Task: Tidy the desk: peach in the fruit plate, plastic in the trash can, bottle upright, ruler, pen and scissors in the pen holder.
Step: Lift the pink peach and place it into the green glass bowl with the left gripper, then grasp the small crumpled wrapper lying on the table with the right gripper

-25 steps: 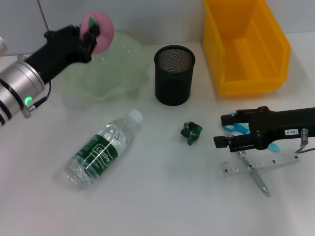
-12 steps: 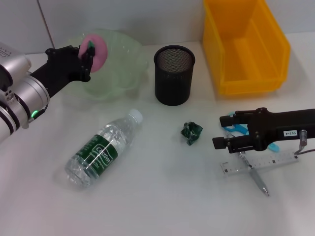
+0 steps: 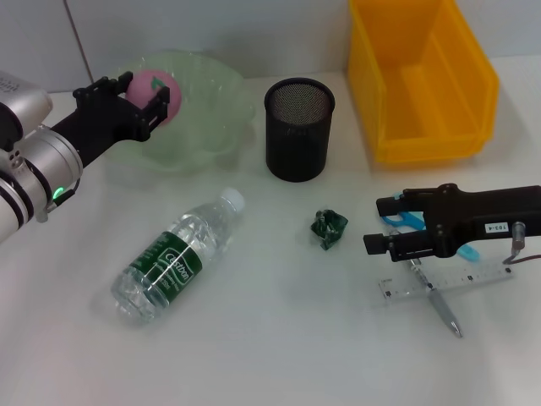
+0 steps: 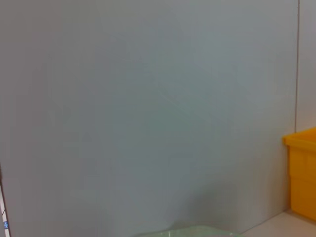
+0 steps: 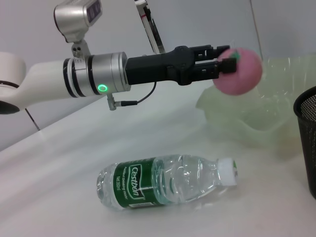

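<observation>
Peach (image 3: 157, 90) is being let go by the opening black fingers of the left gripper (image 3: 152, 95), over the pale green fruit plate (image 3: 203, 110) at the back left of the white desk (image 3: 279, 338); from the right wrist view the pink fruit (image 5: 239, 71) is hanging above the plate's near rim (image 5: 232, 111), and whether it is touching the plate cannot be told. The left arm is reaching in from the left edge, a green light glowing on its silver wrist.

Just right of the plate a black mesh pen holder (image 3: 299, 128) is standing upright, and behind it to the right a yellow bin (image 3: 420, 80) is sitting against the wall. Nearer the front, a plastic water bottle (image 3: 176, 258) with a green label and white cap is lying on its side, cap pointing toward the plate. A crumpled green scrap of plastic (image 3: 329, 227) is lying between the bottle and the right arm.

The right gripper (image 3: 373, 231) is hovering low at the right side, its fingers spread wide and holding nothing. Under and beside it blue-handled scissors (image 3: 404, 219), a clear ruler (image 3: 444, 281) and a silver pen (image 3: 441, 310) are lying on the desk, the pen crossing the ruler.
</observation>
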Controlling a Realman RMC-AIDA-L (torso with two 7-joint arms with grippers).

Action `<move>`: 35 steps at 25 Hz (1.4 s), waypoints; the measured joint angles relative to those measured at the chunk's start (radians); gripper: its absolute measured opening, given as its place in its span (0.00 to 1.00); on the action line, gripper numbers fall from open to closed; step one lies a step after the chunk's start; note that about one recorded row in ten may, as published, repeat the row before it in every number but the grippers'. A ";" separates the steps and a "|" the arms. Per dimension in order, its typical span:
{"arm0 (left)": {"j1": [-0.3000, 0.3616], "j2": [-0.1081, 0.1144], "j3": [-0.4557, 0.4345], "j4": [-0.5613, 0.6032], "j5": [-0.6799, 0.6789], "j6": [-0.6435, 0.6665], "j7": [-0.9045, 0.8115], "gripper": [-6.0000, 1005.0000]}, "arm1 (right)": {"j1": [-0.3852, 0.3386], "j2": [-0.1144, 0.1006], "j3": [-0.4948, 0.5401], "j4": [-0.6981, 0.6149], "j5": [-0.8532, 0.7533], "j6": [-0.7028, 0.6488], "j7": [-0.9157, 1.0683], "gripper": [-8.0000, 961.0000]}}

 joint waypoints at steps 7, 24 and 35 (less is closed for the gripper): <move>-0.001 0.000 0.000 0.004 -0.001 0.001 -0.007 0.62 | 0.001 0.000 0.000 0.000 0.000 0.001 0.000 0.84; 0.152 0.100 0.065 0.331 0.435 0.527 -0.794 0.82 | 0.000 -0.002 0.000 -0.002 0.000 0.004 0.000 0.84; 0.200 0.067 -0.033 0.478 0.968 0.705 -0.868 0.81 | -0.005 -0.008 0.000 -0.017 -0.005 -0.008 0.008 0.84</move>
